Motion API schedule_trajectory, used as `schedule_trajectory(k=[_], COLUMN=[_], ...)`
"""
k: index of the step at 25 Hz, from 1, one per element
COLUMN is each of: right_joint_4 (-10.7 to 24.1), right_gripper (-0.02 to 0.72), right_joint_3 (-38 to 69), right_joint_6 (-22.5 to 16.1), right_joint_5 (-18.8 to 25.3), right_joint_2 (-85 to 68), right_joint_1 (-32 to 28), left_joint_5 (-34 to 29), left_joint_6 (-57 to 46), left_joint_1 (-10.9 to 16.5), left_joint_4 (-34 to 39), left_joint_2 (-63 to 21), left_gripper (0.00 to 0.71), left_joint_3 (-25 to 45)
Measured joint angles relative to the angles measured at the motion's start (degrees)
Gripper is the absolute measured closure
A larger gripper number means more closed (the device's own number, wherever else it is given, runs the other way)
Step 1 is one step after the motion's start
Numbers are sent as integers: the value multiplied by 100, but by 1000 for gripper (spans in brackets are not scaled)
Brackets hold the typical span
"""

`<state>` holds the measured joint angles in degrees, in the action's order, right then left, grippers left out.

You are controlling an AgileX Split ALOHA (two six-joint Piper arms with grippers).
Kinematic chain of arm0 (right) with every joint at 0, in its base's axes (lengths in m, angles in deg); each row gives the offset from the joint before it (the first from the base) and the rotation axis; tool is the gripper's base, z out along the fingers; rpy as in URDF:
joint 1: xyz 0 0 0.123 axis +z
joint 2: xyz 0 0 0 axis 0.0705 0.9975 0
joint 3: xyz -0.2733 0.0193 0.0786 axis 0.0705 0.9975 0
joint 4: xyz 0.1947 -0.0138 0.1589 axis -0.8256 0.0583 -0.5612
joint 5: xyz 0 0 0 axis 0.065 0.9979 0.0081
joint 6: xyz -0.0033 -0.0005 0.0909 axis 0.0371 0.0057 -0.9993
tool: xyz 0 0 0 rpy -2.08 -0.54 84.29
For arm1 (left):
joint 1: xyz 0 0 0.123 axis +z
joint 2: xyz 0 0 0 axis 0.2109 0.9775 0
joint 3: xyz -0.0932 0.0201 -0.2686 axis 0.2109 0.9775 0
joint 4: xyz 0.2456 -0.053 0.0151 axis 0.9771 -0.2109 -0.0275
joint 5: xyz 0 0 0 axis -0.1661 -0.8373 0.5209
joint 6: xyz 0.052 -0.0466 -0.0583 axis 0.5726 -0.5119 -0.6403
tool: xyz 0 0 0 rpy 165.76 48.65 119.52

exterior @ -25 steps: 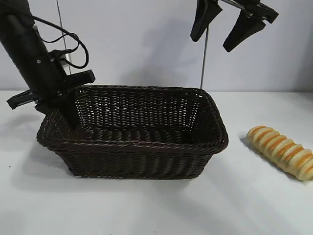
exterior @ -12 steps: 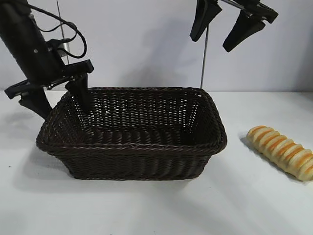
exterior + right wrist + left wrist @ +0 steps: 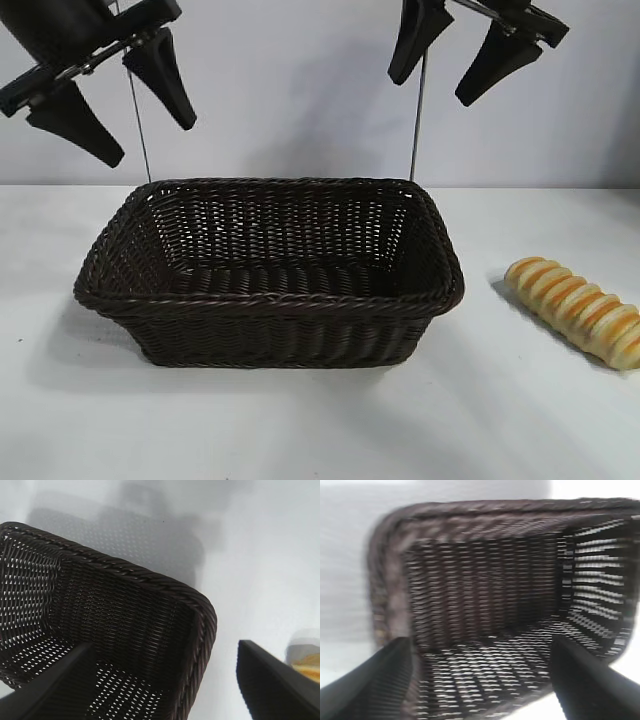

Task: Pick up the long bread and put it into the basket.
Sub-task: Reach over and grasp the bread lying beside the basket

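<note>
The left gripper (image 3: 110,100) hangs in the upper left of the exterior frame, above and a little behind the basket's left end, its two dark fingers spread wide with nothing between them. The right gripper (image 3: 455,60) sits at the top of the frame, right of centre, above the basket's far right corner, its fingers likewise spread wide and holding nothing. Below both, in the middle of the frame, the basket (image 3: 270,300) stands on the white tabletop (image 3: 300,430); its dark woven floor shows bare in the exterior view and in both wrist views, so nothing has gone in. The long bread (image 3: 575,310) lies at the right edge of the frame, flat on the tabletop and slanting toward the lower right corner, apart from the basket's right end with open tabletop between them. In the right wrist view only a blurred corner of the loaf shows at the frame's right edge, beyond one finger. As I judge it, the task has not properly begun: the bread is untouched and neither gripper is near it. The whole sequence is left, reaching to the loaf, closing on it, lifting it, carrying it over the braided rim and releasing it inside. The right gripper looks the better placed for that.
</note>
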<state>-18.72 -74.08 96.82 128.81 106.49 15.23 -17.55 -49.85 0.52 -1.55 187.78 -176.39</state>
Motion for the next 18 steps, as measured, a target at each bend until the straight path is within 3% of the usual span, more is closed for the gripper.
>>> schedule_trajectory(k=[9, 11, 18], right_joint_4=[54, 288, 1621], right_gripper=[144, 144, 144], right_joint_3=[0, 0, 133], right_joint_6=[0, -24, -169], right_joint_5=[0, 0, -5], right_joint_2=[0, 0, -5], right_joint_1=[0, 0, 0], left_joint_5=[0, -4, -4], left_joint_6=[0, 0, 0], left_joint_1=[0, 0, 0], left_joint_4=[0, 0, 0], left_joint_2=[0, 0, 0], left_gripper=[158, 158, 158], left_joint_3=[0, 0, 0])
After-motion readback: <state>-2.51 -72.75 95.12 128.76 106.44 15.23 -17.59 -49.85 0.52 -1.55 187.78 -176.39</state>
